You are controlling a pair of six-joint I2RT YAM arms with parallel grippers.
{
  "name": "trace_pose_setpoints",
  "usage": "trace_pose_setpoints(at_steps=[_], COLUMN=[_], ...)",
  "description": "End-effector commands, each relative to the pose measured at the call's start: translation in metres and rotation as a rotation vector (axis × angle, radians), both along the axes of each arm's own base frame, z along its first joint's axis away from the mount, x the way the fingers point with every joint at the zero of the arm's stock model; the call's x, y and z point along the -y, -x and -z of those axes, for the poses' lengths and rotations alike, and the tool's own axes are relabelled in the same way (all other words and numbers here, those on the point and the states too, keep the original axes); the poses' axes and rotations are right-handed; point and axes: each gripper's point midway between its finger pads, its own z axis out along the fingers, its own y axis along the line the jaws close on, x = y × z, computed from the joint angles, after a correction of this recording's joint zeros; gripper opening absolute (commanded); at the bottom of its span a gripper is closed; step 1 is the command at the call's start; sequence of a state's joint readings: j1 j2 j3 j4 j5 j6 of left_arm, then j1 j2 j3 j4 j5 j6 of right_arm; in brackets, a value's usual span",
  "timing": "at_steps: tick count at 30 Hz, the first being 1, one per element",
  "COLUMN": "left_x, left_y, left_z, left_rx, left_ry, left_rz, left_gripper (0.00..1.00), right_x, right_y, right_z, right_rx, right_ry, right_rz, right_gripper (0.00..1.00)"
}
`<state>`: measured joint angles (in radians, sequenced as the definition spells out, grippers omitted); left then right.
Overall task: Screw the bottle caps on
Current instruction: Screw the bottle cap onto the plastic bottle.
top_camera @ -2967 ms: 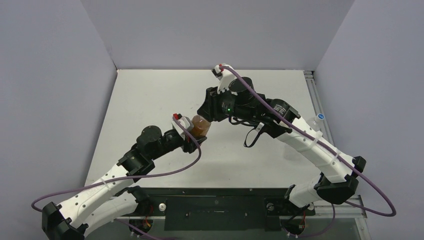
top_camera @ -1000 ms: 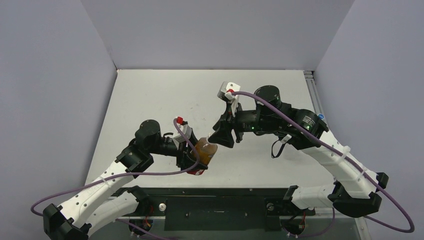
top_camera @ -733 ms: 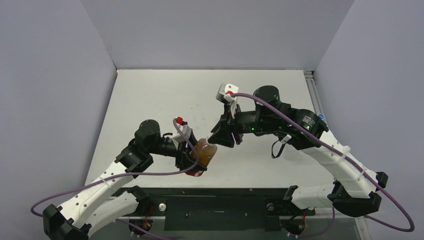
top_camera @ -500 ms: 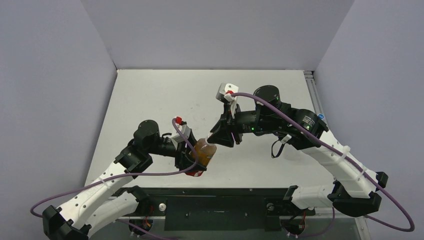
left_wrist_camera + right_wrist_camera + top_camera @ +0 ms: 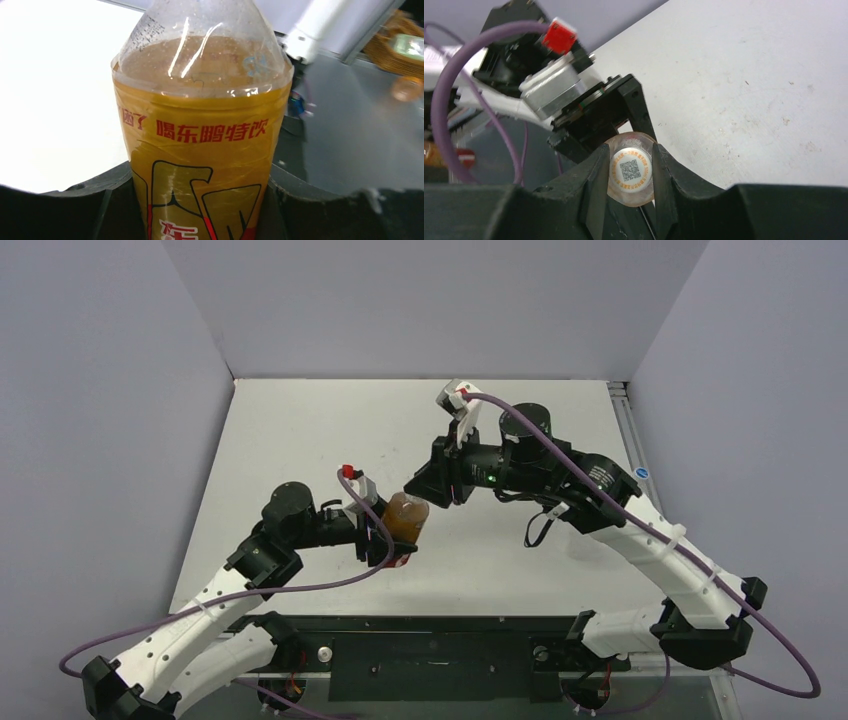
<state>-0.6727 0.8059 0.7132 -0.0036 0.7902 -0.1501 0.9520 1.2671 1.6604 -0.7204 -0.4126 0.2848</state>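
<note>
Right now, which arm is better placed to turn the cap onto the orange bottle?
Right. The right gripper is shut on the cap at the mouth of the amber bottle, so it likely only needs to rotate. The left gripper is clamped round the bottle's body, steadying it.

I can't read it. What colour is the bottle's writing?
Red writing on an orange label; best in the left wrist view.

White links (image 5: 650, 540), black joints (image 5: 288, 508) and purple cables (image 5: 330, 586) lead to the black right gripper (image 5: 631, 172).
</note>
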Motion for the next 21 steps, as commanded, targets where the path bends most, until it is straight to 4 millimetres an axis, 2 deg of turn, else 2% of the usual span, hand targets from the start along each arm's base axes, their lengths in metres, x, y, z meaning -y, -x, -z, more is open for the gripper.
trace_pose_setpoints(at_steps=[1, 5, 8, 10, 13, 14, 15, 17, 19, 21], left_x=[-0.015, -0.025, -0.020, -0.015, -0.010, -0.009, -0.008, -0.008, -0.010, -0.012], left_y=[-0.070, -0.098, -0.098, -0.095, -0.085, -0.083, -0.081, -0.079, -0.079, -0.079], left_z=[-0.054, -0.063, -0.063, -0.058, -0.048, -0.043, -0.039, -0.031, -0.023, -0.016], left_rx=[0.203, 0.233, 0.244, 0.236, 0.218, 0.206, 0.199, 0.185, 0.171, 0.164], left_ry=[0.132, 0.167, 0.166, 0.150, 0.126, 0.112, 0.102, 0.071, 0.040, 0.017], left_rz=[-0.381, -0.539, -0.516, -0.482, -0.420, -0.408, -0.390, -0.381, -0.383, -0.389], left_gripper=[0.00, 0.00, 0.00, 0.00, 0.00, 0.00, 0.00, 0.00, 0.00, 0.00], right_x=[-0.020, -0.028, -0.023, -0.016, 0.000, 0.003, 0.010, 0.022, 0.031, 0.036], right_y=[-0.018, -0.027, -0.037, -0.044, -0.055, -0.057, -0.061, -0.067, -0.069, -0.069], right_z=[0.032, 0.043, 0.041, 0.031, 0.016, 0.004, 0.001, -0.018, -0.025, -0.028], right_rx=[-0.250, -0.305, -0.281, -0.258, -0.222, -0.206, -0.194, -0.163, -0.150, -0.144], right_ry=[0.022, 0.025, 0.031, 0.017, 0.010, -0.012, -0.010, -0.044, -0.052, -0.060], right_rz=[0.175, 0.261, 0.330, 0.372, 0.449, 0.464, 0.501, 0.564, 0.607, 0.637], right_gripper=[0.00, 0.00, 0.00, 0.11, 0.38, 0.43, 0.50, 0.58, 0.65, 0.67])
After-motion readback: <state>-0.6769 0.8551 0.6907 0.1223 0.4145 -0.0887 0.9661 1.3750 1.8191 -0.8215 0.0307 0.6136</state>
